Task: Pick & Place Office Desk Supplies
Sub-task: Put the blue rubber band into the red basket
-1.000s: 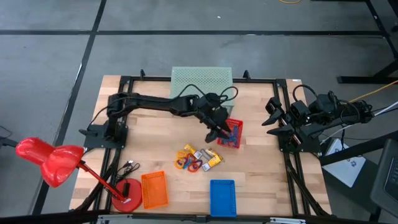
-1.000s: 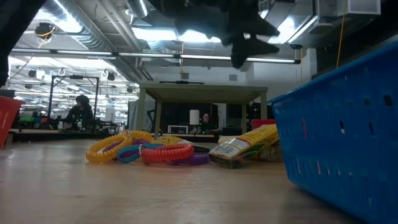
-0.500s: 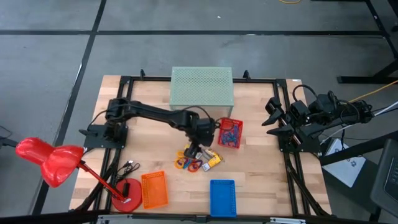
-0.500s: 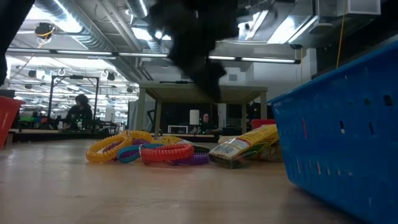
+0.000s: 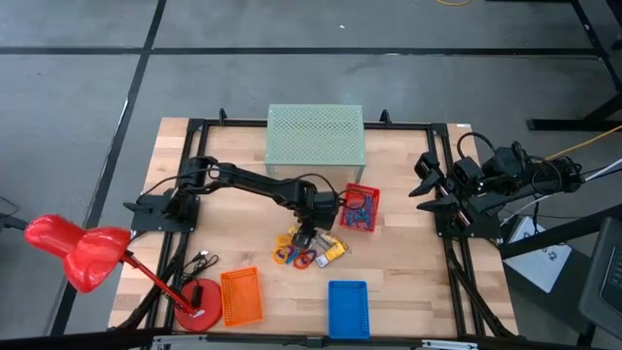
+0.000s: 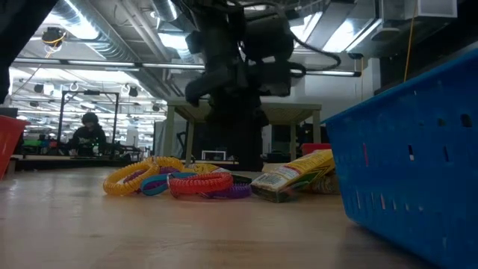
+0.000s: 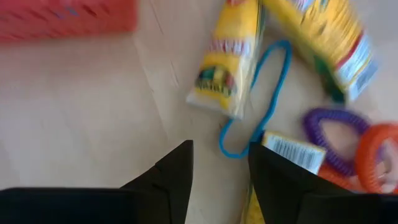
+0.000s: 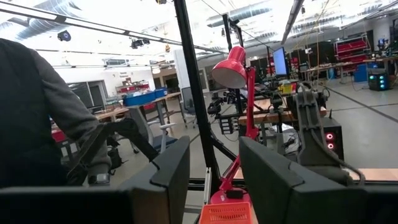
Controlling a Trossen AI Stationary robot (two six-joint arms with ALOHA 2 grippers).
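Note:
The loose supplies lie in a pile [image 5: 311, 248] at mid-table: yellow packets [image 7: 227, 68], a blue loop clip [image 7: 258, 118], and purple [image 7: 339, 134] and orange [image 7: 379, 155] rings. In the low view they show as coiled rings [image 6: 175, 181] and a packet [image 6: 287, 179]. My left gripper [image 5: 306, 233] hangs low over the pile's far side, open. Its fingertips [image 7: 221, 168] stand on either side of the clip's near end, and no touch shows. My right gripper [image 5: 428, 180] waits open at the table's right edge [image 8: 208, 168].
A red basket [image 5: 360, 207] holding blue clips sits just right of the left gripper. A green stand [image 5: 315, 136] stands at the far edge, with orange [image 5: 241, 295] and blue [image 5: 348, 308] baskets at the near edge. A red desk lamp [image 5: 78, 253] is at the near left corner.
My left gripper has swung from above the red basket toward the table's near-left, over the pile, and then come down close to the supplies. Its arm has folded in nearer its base. The supplies have not moved.

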